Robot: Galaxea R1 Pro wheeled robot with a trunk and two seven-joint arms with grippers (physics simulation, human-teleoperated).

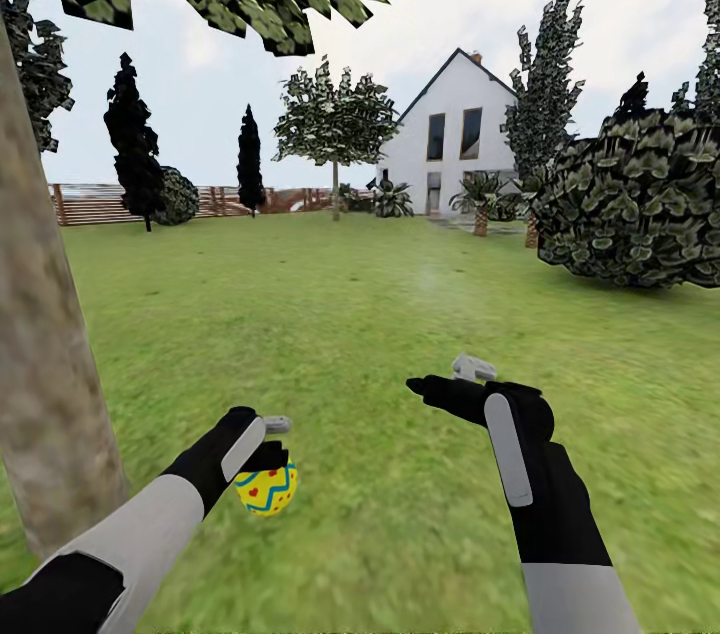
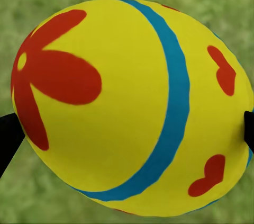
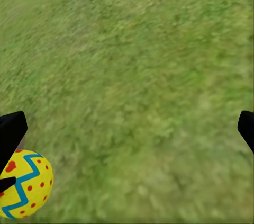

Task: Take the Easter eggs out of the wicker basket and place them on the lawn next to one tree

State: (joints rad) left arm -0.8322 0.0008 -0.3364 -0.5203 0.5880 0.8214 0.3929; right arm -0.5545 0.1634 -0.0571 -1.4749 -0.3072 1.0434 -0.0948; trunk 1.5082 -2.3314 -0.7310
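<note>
- The left end effector (image 1: pixel 272 459) is pinching a bright yellow Easter egg with a blue zigzag band and red hearts (image 1: pixel 266 489), held low over the mottled green lawn (image 1: pixel 380 314) — a posture that reads as carrying it down to be set in the grass.
- It hangs just beside the thick grey-brown mottled tree trunk (image 1: pixel 45 384), which looks like the chosen tree, so the drop point is already near.
- In the left wrist view the egg (image 2: pixel 132 107) sits squarely between the dark fingertips (image 2: pixel 8 136) with grass beneath — a side grip that should let go cleanly.
- The right end effector (image 1: pixel 440 382) is spread and holds nothing; its wrist view catches the same yellow egg with blue zigzag and red dots (image 3: pixel 24 184) held by the left one.
- I'd judge this one not yet placed.
</note>
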